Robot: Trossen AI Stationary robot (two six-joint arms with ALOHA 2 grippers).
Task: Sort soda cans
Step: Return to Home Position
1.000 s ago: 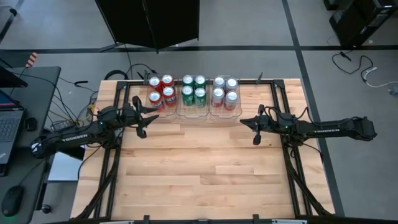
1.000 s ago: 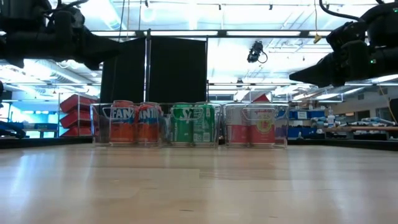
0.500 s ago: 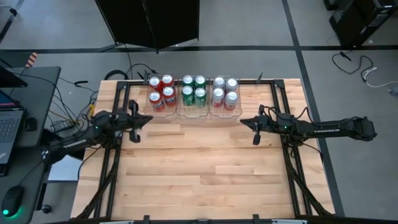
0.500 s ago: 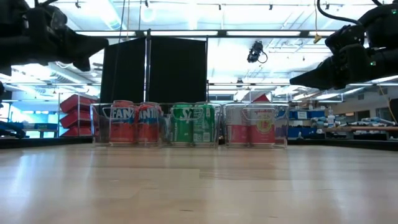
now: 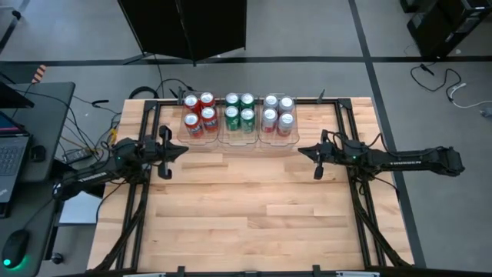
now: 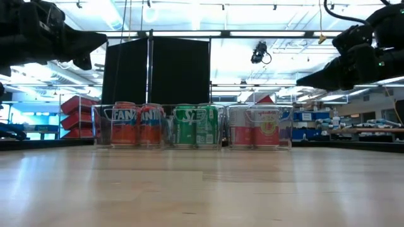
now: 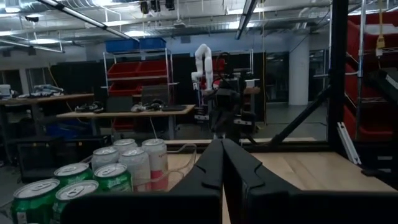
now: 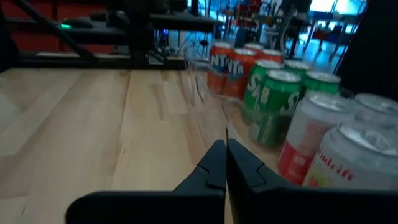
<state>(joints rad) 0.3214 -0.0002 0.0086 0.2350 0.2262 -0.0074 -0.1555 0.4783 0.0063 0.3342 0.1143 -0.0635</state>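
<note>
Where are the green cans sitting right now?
In the high view, the four green cans stand in the middle clear tray at the far edge of the table, red cans on their left and silver-white cans on their right.

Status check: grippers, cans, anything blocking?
Left gripper shut, empty, raised at left. Right gripper shut, empty, raised at right. Red cans, green cans, silver-white cans grouped by colour in clear trays, far edge. Nothing in the way.
</note>
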